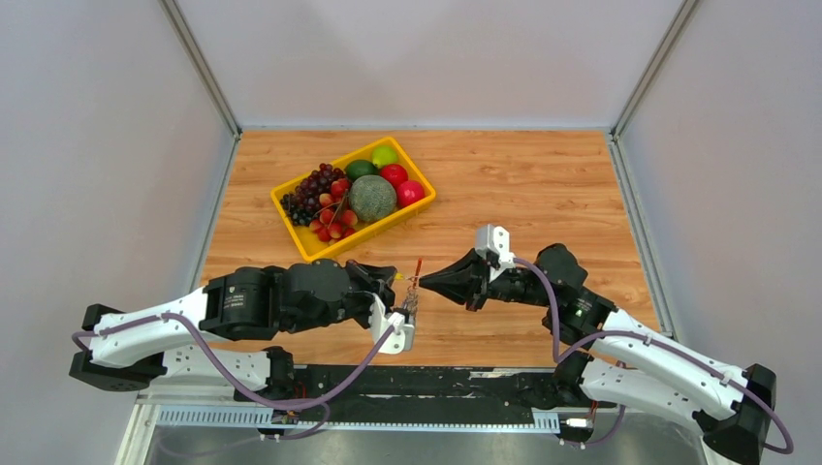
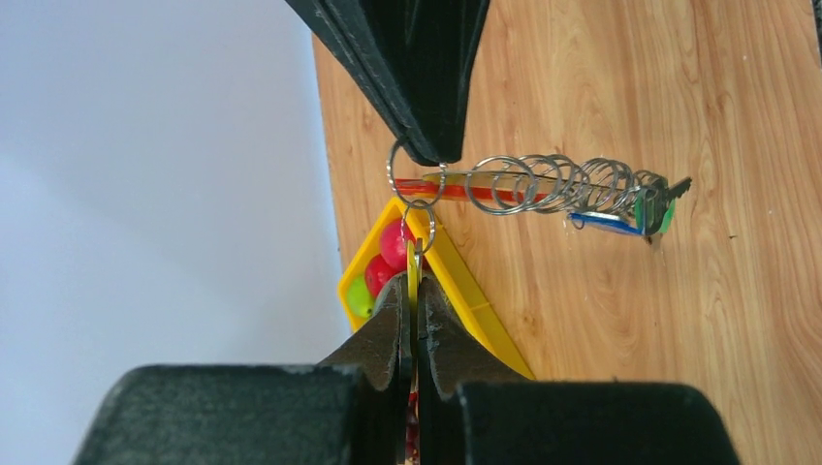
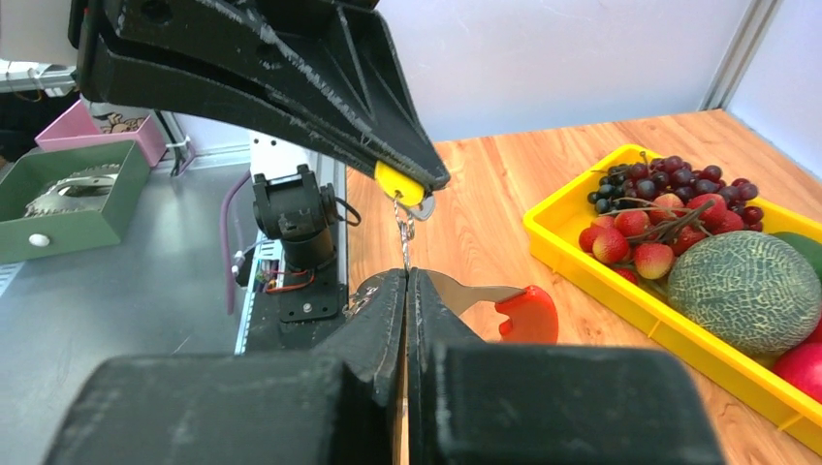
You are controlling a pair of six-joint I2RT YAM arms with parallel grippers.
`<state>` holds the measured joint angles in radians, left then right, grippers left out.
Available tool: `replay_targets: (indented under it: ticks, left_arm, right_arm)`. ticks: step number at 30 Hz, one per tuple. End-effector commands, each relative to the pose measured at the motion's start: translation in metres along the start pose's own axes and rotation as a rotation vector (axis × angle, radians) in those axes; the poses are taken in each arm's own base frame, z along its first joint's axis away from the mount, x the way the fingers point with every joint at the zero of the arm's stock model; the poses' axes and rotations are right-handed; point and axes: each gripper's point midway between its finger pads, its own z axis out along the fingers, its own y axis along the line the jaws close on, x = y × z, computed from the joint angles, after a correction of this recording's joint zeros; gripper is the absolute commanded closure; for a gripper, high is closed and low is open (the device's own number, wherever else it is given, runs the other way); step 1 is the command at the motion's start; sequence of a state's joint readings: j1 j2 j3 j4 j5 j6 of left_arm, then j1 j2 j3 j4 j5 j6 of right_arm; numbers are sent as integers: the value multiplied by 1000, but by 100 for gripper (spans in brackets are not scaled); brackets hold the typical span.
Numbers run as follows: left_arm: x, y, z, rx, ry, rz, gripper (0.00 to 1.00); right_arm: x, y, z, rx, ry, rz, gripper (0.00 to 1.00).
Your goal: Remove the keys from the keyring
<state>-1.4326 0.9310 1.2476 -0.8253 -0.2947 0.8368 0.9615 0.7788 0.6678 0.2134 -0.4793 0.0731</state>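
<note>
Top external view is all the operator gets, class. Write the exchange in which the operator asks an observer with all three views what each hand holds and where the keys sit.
Operator: Is the left hand gripping anything?
Observer: Yes. It is shut on the yellow key; the right wrist view shows the key's head between the fingers.
Operator: And the right hand?
Observer: Shut on a small ring at one end of the keyring, seen in the left wrist view.
Operator: Where are the remaining keys?
Observer: The blue, green and black keys sit bunched at the coil's far end, away from both hands.
</note>
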Motion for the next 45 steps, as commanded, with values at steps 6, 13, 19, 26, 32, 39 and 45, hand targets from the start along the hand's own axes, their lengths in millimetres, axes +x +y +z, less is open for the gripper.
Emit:
replay_targets:
  ticks: [6,13,19,26,32,39,45]
  left_arm:
    - [-2,17,-6,-76,4,-38,100]
    - [-6,17,-3,-71,-13,-31,100]
    - [-10,15,2,-61,-26,-24,100]
    - [-16,16,6,-60,-49,-26,100]
    - [-20,16,8,-57,-64,-35,100]
    - [-22,23,3,-91,-75,-73,100]
    - [-22,27,10,-114,-43,-186,100]
  right_arm:
    - [3,5,7,-49,23,23,100]
    - [6,5,11,-58,43,34,100]
    - [10,3,14,-54,62,46,100]
    - [21,2,20,-65,105,83,100]
    - [29,1,24,-70,131,108,100]
    - [38,0,24,-69,154,129,100]
    - [35,2,22,-78,147,108,100]
